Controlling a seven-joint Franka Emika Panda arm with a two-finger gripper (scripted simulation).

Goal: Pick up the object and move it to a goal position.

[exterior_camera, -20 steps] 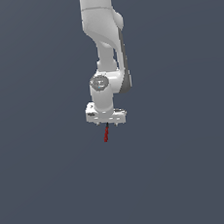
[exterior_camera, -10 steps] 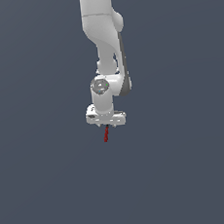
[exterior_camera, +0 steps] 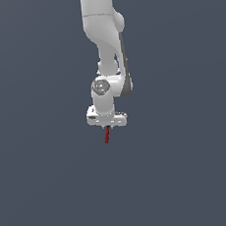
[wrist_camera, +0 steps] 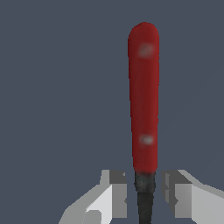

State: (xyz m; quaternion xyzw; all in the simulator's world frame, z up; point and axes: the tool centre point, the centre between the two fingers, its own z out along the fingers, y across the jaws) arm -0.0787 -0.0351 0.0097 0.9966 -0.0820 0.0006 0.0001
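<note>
While the hand [exterior_camera: 107, 126] pinches the rod [exterior_camera: 106, 136] only by its black end, red length hanging below it, you risk it pivoting or slipping loose if you swing fast.

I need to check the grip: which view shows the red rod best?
The wrist view: the red rod fills the frame, its black end between the gripper fingers. The exterior view shows only a small red sliver hanging below the gripper, grip details unreadable.

Between my matt white plastic-looking fingers [wrist_camera: 114, 192], the rod [wrist_camera: 143, 100] looks smooth, glossy red, its end dull black.
</note>
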